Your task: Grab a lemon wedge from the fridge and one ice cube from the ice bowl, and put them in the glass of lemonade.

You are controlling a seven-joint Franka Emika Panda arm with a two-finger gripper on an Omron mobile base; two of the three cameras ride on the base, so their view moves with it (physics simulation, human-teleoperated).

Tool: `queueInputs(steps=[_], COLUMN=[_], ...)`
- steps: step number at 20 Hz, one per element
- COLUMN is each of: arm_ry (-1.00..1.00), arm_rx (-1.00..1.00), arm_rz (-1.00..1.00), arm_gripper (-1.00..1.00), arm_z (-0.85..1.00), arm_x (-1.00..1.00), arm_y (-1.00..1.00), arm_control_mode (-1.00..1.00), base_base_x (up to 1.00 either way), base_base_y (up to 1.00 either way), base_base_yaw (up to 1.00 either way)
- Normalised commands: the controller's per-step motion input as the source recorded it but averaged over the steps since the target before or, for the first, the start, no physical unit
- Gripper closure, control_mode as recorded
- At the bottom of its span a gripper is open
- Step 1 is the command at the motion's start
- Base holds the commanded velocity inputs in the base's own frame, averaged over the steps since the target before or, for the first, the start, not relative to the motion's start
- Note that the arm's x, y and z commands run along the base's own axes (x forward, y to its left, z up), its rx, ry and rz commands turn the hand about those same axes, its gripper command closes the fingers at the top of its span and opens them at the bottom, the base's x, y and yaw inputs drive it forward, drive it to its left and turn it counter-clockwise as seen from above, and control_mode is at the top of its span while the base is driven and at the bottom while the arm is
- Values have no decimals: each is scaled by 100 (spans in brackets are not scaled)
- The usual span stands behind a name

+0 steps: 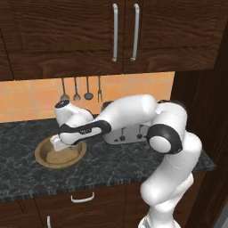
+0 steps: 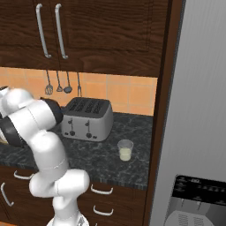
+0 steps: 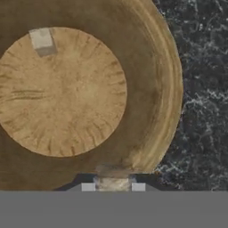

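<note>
The ice bowl [image 1: 60,156] of light brown wood sits on the dark counter at the left, and its rim [image 3: 171,89] curves down the hand view. My gripper [image 1: 56,146] hangs just above the bowl's left part. In the hand view the gripper [image 3: 113,187] is shut on a pale tan ice cube [image 3: 113,181] between its fingertips. Another ice cube [image 3: 41,39] lies on the bowl's floor. The glass of lemonade [image 2: 126,150] stands on the counter right of the toaster, near the grey fridge [image 2: 198,110]. The lemon wedge is out of view.
A silver toaster [image 2: 86,118] stands against the tiled wall, partly behind my arm [image 1: 129,116] in the left base view. Utensils [image 1: 81,89] hang on the wall. Dark wooden cupboards [image 1: 89,35] hang overhead, and drawers [image 1: 82,197] sit under the counter edge.
</note>
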Motion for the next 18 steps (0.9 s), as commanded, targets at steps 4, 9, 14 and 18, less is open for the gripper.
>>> queueInputs(steps=[4,9,14,18], arm_ry=[-26,-24,-21,-20], arm_rx=[2,2,1,1], arm_rz=[0,0,0,0], arm_gripper=[100,100,100,100], arm_z=[83,81,67,56], arm_x=[-46,-53,-45,-33], arm_y=[-100,-100,-100,-100], arm_control_mode=[-100,-100,-100,-100], base_base_x=[0,0,0,0], base_base_y=[0,0,0,0], base_base_yaw=[0,0,0,0])
